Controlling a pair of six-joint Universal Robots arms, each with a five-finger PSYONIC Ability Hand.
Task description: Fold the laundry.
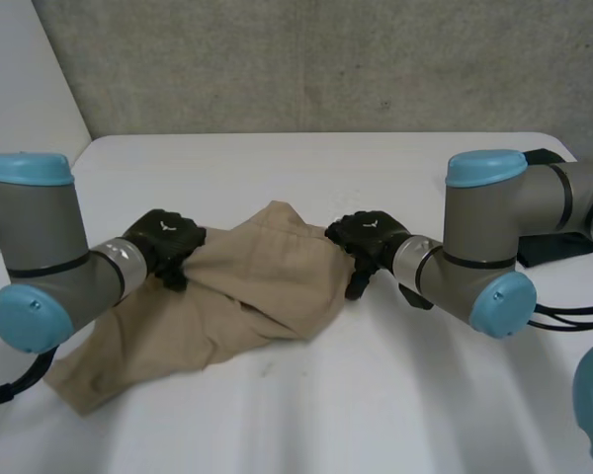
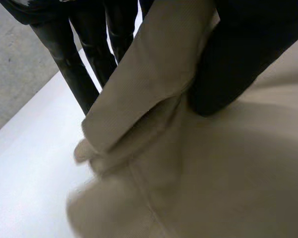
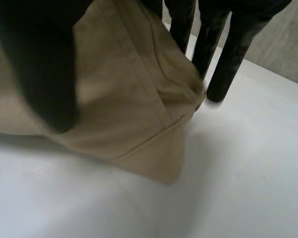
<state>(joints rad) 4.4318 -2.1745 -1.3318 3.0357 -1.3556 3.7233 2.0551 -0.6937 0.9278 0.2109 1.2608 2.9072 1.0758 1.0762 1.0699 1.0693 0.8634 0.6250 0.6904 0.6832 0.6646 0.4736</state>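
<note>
A tan garment (image 1: 247,286) lies crumpled on the white table (image 1: 376,395), stretched between my two hands. My left hand (image 1: 168,239) holds its left edge. In the left wrist view a fold of the cloth (image 2: 154,84) runs between the straight fingers (image 2: 74,64) and the thumb (image 2: 238,59), which presses on it. My right hand (image 1: 368,235) is at the garment's right edge. In the right wrist view the thumb (image 3: 39,64) lies over the cloth (image 3: 129,104) with the fingers (image 3: 223,54) behind it. A seamed corner hangs down to the table.
The garment's lower left part (image 1: 109,365) trails toward the table's near left edge. A black object (image 1: 549,247) sits behind my right arm at the table's right side. A grey wall (image 1: 326,59) rises beyond the far edge.
</note>
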